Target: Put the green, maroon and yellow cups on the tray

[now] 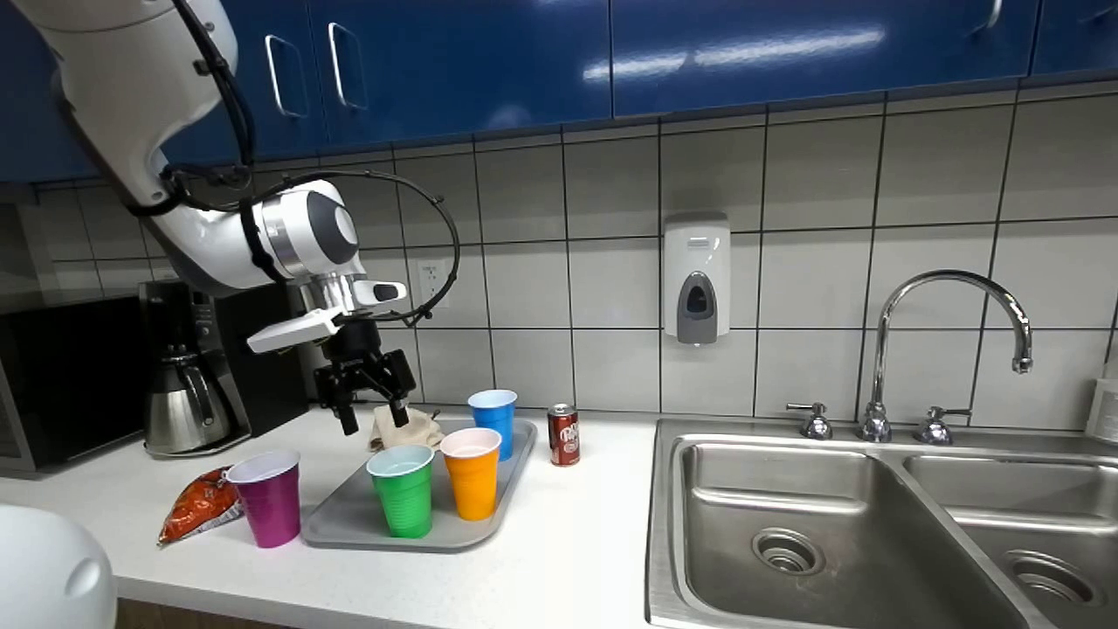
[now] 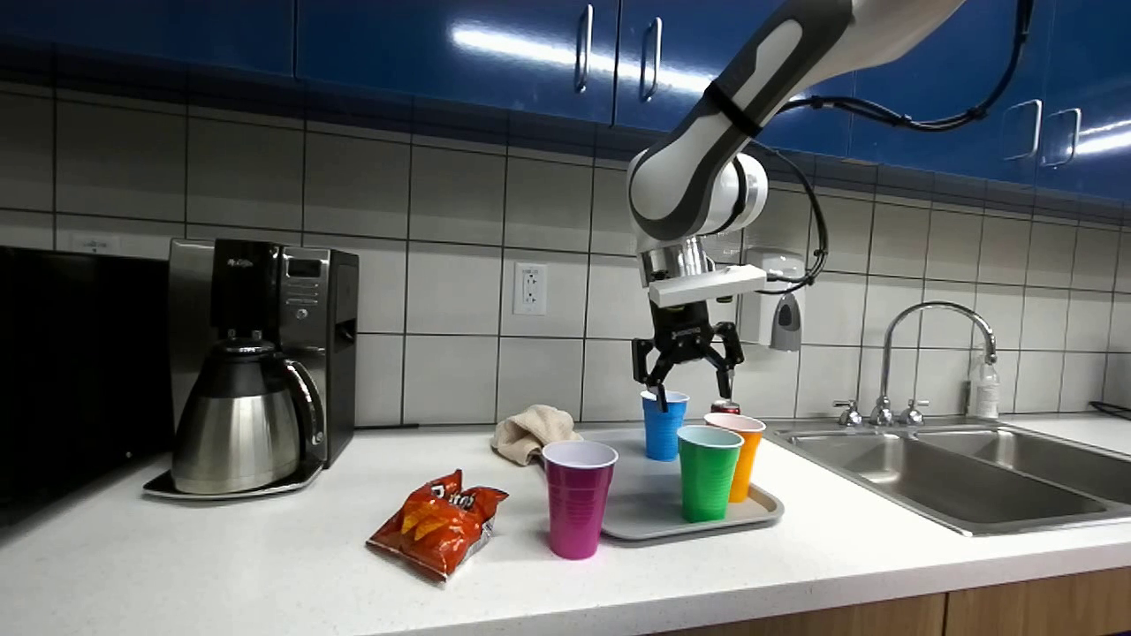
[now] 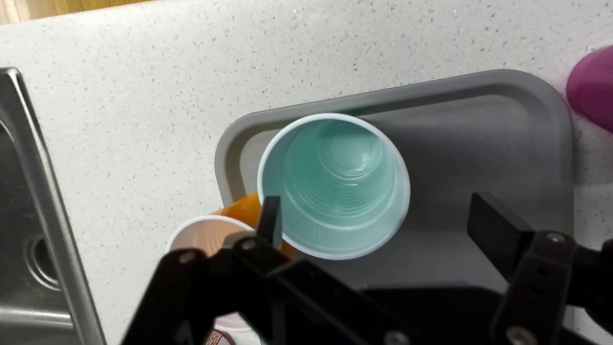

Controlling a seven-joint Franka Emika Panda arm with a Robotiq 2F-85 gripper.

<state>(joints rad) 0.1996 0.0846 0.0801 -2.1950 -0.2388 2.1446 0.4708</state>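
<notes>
The green cup [image 1: 406,500] and the yellow cup [image 1: 474,485] stand upright, close together, on the grey tray [image 1: 345,522]. Outside the tray, the maroon cup [image 2: 579,505] is upright on the counter just past a corner; only part of this maroon cup [image 3: 595,91] enters the wrist view. Over the tray, higher than the cup rims, my gripper [image 2: 694,396] hangs open with nothing between its fingers. In the wrist view one finger [image 3: 269,221] overlaps the rim of the green cup [image 3: 335,187], and the gripper partly hides the yellow cup [image 3: 244,208].
A blue cup [image 1: 494,422] occupies the tray's far part. Beside the tray are a red can [image 1: 563,435] and a beige cloth [image 2: 535,433]. A chip bag [image 2: 439,526] lies near the maroon cup. Farther off are a coffee maker [image 2: 247,415] and a sink [image 1: 786,489].
</notes>
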